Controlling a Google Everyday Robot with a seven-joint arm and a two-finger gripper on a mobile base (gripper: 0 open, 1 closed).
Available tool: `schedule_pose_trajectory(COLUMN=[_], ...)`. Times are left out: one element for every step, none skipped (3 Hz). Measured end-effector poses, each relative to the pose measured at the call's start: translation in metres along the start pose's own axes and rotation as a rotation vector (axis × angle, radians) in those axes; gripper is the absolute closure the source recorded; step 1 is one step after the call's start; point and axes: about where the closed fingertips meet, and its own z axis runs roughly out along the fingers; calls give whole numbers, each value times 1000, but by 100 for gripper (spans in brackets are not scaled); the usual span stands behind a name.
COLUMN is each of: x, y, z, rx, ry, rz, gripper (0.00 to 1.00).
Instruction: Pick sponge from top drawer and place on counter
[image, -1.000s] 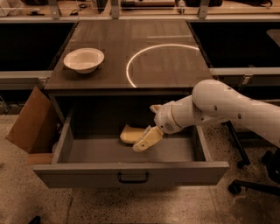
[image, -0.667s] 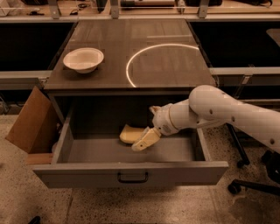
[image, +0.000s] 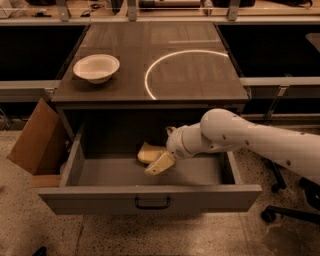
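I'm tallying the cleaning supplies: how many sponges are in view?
1. The sponge lies near the middle of the open top drawer, with the claw inside the drawer right beside it. The arm may hide others behind it.

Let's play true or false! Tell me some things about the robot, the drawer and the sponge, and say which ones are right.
1. The top drawer is pulled open. True.
2. The sponge is lying on the counter. False: it is inside the open drawer.
3. A white bowl sits on the counter. True.
4. The robot's hand is up above the bowl. False: it is down inside the drawer, right next to the sponge.
5. The brown cardboard box is on top of the counter. False: it is low down beside the drawer.
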Motion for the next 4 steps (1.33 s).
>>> schedule_pose_trajectory(x=[8, 12, 17, 21], y=[-4, -5, -4, -2], z=[19, 33, 45, 53], rx=[32, 47, 45, 47], ry=[48, 88, 118, 143], rz=[-13, -27, -31, -38], gripper=[0, 0, 0, 15])
